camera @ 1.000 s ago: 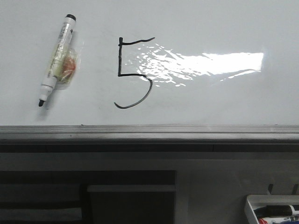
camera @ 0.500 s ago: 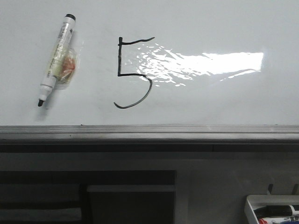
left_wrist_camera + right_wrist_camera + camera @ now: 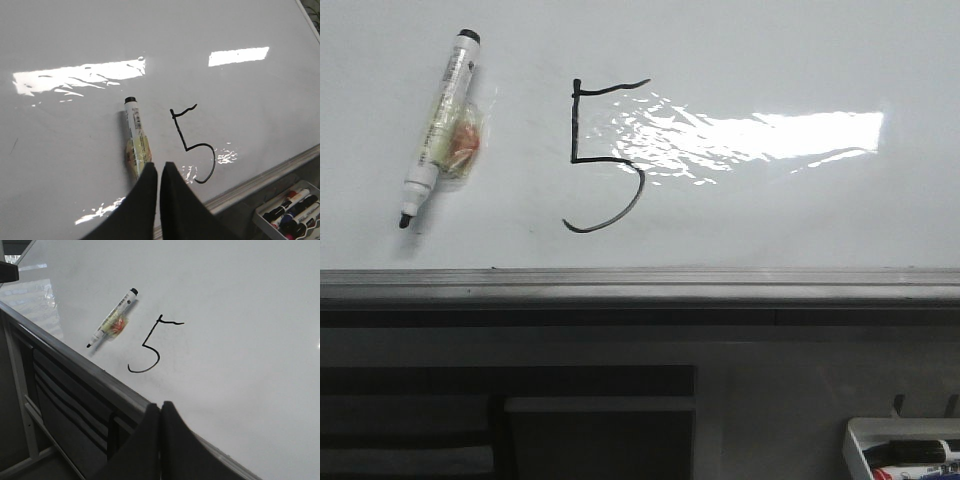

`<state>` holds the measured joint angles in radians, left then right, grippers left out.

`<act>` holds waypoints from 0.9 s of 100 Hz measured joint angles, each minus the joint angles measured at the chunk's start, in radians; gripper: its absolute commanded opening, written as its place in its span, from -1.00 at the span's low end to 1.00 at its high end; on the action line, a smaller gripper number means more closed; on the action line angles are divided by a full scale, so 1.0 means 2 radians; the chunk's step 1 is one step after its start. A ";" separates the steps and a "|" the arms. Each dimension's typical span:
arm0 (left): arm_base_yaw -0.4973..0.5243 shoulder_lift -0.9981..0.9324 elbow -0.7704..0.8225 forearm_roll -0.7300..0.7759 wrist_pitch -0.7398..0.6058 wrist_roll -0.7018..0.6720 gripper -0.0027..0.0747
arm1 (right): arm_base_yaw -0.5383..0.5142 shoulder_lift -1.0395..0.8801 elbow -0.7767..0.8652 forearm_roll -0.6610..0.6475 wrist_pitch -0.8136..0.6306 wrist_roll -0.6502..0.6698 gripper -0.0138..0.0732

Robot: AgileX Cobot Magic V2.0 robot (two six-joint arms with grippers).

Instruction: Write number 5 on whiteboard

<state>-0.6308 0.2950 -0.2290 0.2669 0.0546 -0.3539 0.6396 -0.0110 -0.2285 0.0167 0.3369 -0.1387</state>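
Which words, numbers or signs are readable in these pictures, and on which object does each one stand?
"5": hand-drawn black marker digit on the large glossy white whiteboard.
Small print on the barrel of the white black-capped marker lying on the board: too small to read.
Labels on the markers in the small white tray at the lower right: too small and blurred to read.
No other text is visible.

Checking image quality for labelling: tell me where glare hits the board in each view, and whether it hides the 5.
Front view: a wide glare patch touches the 5, which stays legible. Left wrist view: glare bands sit apart from the 5. Right wrist view: the whiteboard is nearly glare-free.
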 measured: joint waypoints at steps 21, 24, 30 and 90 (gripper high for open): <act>0.058 -0.023 0.001 -0.008 0.043 0.011 -0.98 | 0.000 0.000 0.000 0.000 0.000 0.000 -0.82; 0.071 -0.031 0.001 -0.010 0.044 0.022 -0.98 | 0.000 0.000 0.000 0.000 0.000 0.000 -0.82; 0.103 -0.044 0.001 -0.024 0.045 0.057 -0.98 | 0.000 0.000 0.000 0.000 0.000 0.000 -0.82; 0.296 -0.150 0.117 -0.157 0.088 0.132 -0.98 | 0.000 0.000 0.000 0.000 0.001 0.001 -0.82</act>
<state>-0.0380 -0.0058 0.0044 -0.0462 0.2297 -0.0901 0.6396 -0.0110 -0.2285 0.0167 0.3383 -0.1364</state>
